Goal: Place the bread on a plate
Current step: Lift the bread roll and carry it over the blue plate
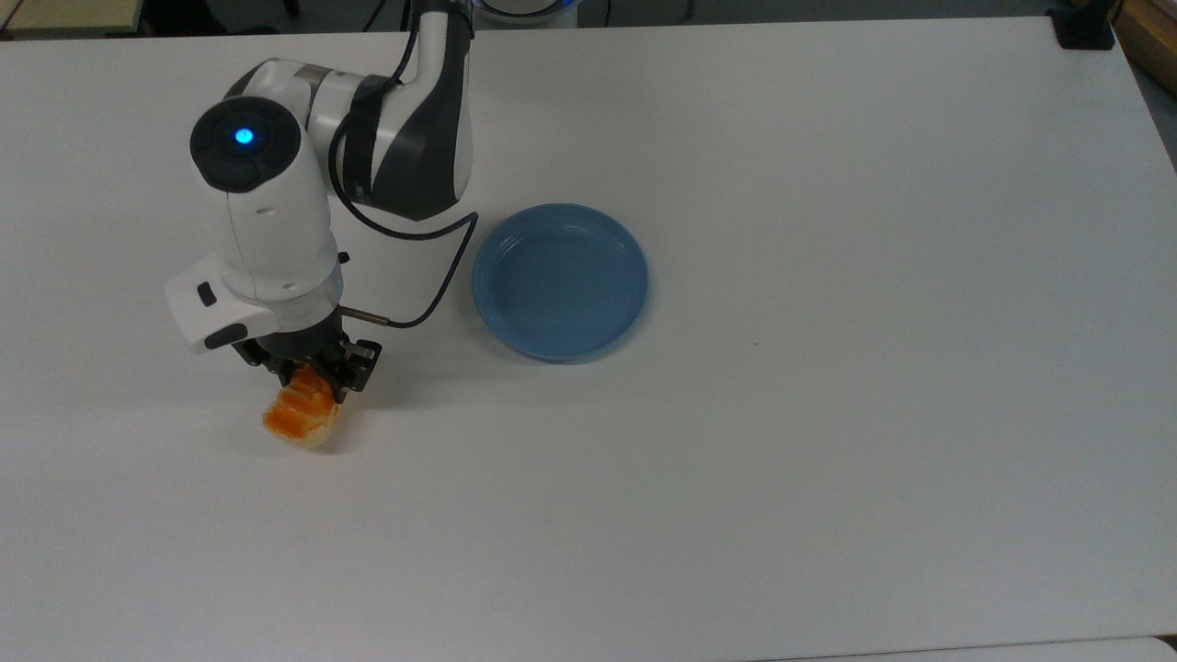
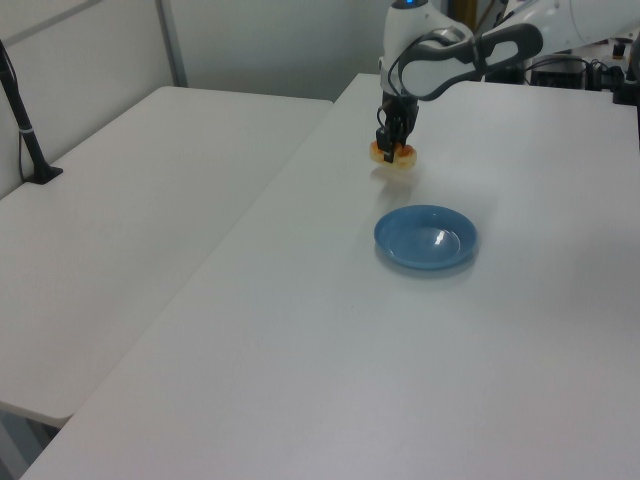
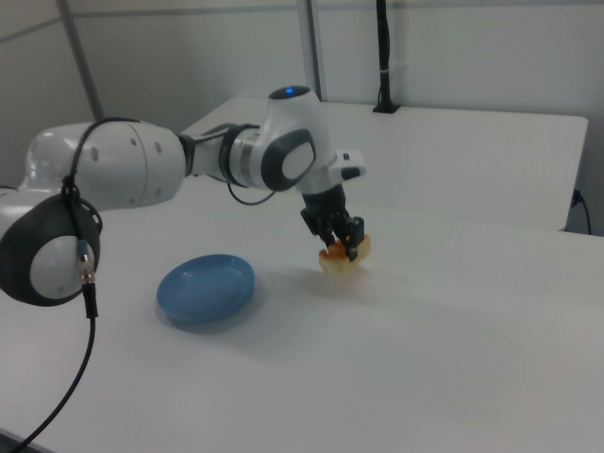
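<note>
So your gripper (image 1: 311,372) is clamped on the bread (image 1: 296,416), lifted just clear of the tabletop (image 1: 828,414); carrying it to the empty plate (image 1: 561,280) and releasing remain.

A lab or test room: plain white tables (image 2: 150,220) pushed side by side, bare pale partition walls (image 3: 453,47), a black clamped pole (image 2: 25,130), and a robot arm (image 3: 142,165) with loose cables (image 3: 85,340).
</note>
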Controlling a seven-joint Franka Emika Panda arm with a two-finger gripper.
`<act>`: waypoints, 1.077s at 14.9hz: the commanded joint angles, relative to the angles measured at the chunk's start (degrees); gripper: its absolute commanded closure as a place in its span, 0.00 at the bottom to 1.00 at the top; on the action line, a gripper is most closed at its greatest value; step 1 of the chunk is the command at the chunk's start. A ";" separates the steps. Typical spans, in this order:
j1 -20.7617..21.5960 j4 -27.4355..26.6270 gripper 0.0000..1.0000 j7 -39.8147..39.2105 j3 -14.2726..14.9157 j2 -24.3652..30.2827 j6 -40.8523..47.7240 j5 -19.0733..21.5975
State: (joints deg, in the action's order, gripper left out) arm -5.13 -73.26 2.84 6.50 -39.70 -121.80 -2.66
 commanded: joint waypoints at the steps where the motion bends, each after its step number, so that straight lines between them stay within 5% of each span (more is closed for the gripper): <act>1: 0.82 -7.58 0.48 0.58 -0.96 9.44 1.83 -1.12; 9: 6.45 -16.02 0.48 1.02 -3.86 19.12 11.93 -0.42; 16: 12.25 -25.08 0.46 1.46 -3.95 23.88 10.01 -0.24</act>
State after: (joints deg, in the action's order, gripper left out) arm 5.18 -92.91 3.24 2.24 -19.54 -109.96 -2.65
